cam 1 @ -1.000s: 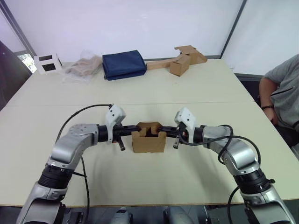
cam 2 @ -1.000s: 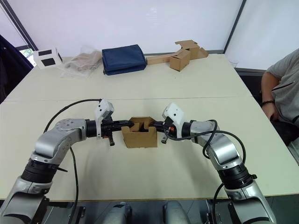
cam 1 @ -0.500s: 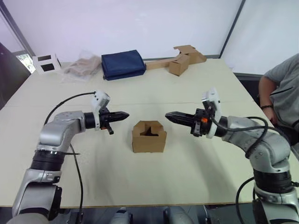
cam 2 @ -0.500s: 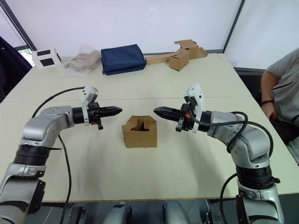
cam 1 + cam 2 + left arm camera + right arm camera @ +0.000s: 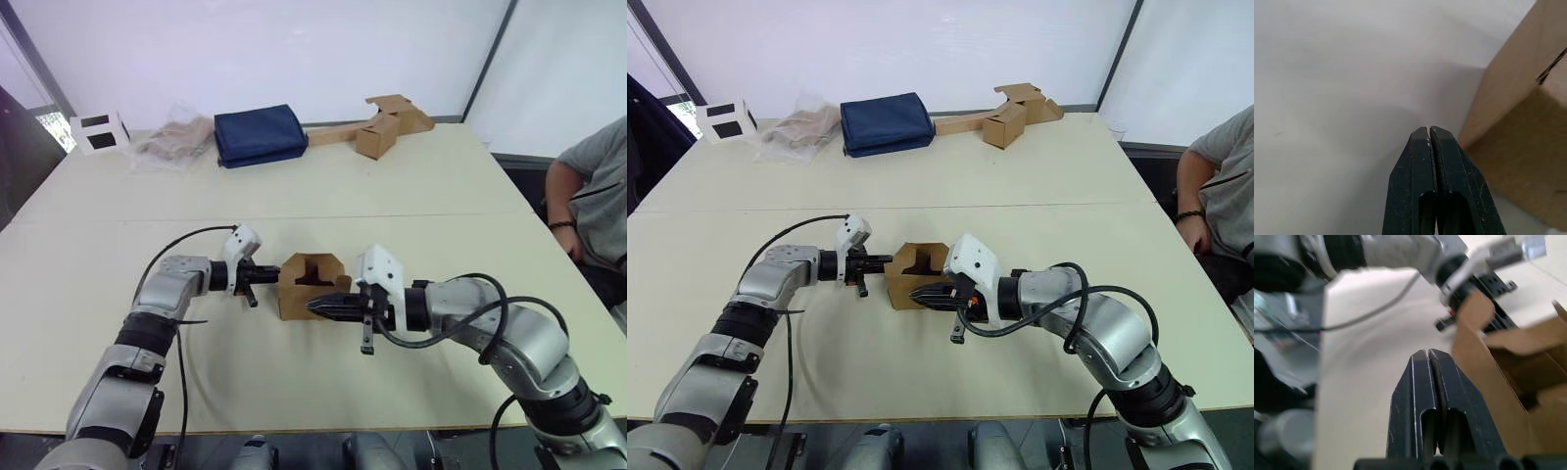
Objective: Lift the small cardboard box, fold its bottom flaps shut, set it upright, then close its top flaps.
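Brown corrugated cardboard makes up the small unprinted box (image 5: 313, 287), which stands on the cream table (image 5: 411, 186) near its front edge, directly between the two arms, with its upper end open and the top flaps (image 5: 312, 266) standing up unevenly around the opening. Your left gripper (image 5: 272, 274) lies level against the box's left wall with its two black fingers pressed together, holding nothing; the left wrist view shows the closed tips just beside the carton's corner. Your right gripper (image 5: 323, 306) is likewise closed and empty, its tip at the front wall of the box, up near the rim. Expect the carton to be light and probably empty, so a push from one side alone would likely slide it over the smooth tabletop. Its walls should be fairly stiff along the creases but will buckle if pinched mid-panel, and the flaps will swing freely on their hinges. Take hold by opposing pressure on two facing walls, close to the vertical corners, or by clamping a wall at the open rim, before lifting to reach the bottom flaps
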Robot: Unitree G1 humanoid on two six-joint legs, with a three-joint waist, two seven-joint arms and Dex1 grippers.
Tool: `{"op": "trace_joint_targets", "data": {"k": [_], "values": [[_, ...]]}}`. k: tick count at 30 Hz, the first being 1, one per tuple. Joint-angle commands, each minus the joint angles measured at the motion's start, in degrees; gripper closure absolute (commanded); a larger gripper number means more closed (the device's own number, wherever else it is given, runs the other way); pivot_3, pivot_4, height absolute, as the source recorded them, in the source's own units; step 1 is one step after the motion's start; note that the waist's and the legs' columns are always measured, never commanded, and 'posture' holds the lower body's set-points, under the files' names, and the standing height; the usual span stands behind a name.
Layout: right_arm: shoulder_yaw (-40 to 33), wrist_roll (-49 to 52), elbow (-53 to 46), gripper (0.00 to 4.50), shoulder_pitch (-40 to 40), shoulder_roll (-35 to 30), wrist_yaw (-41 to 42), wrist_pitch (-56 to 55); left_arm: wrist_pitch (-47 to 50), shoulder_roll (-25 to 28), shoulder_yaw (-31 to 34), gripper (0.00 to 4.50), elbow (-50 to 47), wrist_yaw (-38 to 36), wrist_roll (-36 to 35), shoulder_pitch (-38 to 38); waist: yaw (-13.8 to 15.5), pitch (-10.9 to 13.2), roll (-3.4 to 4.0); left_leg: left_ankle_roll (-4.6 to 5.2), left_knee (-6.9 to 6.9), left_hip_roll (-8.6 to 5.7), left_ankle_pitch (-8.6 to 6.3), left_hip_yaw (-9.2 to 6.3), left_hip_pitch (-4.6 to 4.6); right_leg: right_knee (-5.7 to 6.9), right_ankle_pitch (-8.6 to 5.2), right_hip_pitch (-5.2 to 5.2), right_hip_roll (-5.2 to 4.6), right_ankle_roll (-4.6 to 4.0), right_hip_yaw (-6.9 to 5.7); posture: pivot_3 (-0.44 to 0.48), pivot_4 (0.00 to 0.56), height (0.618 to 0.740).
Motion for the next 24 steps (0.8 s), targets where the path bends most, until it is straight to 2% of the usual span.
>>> {"op": "trace_joint_targets", "data": {"k": [1, 10, 18, 24], "values": [[0.3, -3.2, 1.2, 4.5, -1.0, -0.7, 0.6, -3.6, 0.0, -1.1, 1.2, 4.46, -1.5, -0.1, -0.5, -1.3, 0.0, 0.0, 0.0, 0.0, 0.0, 0.0, 0.0, 0.0, 0.0, 0.0, 0.0, 0.0, 0.0, 0.0, 0.0, 0.0, 0.15, 0.74], [2.1, -8.9, 7.4, 4.5, -3.1, -0.7, 2.5, -8.5, 0.0, -1.2, 1.8, 4.46, -1.8, 0.0, -0.1, -0.3, 0.0, 0.0, 0.0, 0.0, 0.0, 0.0, 0.0, -0.01, 0.0, 0.0, 0.0, 0.0, 0.0, 0.0, 0.0, 0.0, 0.15, 0.74], [4.6, -12.0, 11.8, 4.5, -3.4, 1.8, 4.2, -11.3, 1.2, -0.8, 2.6, 4.46, -3.7, 0.5, -0.6, 0.0, 0.0, 0.0, 0.0, 0.0, 0.01, 0.0, 0.0, -0.01, 0.0, 0.0, 0.0, 0.0, 0.0, 0.0, 0.0, 0.0, 0.15, 0.74], [1.4, -7.1, 7.1, 4.5, -2.7, 2.3, 6.1, -7.8, 1.6, -0.9, 3.1, 4.46, -4.5, 1.3, -0.8, 0.0, 0.0, 0.0, 0.0, -0.01, 0.02, 0.0, 0.0, -0.02, 0.0, 0.01, 0.0, 0.0, -0.01, 0.0, 0.0, 0.0, 0.15, 0.74]]}}
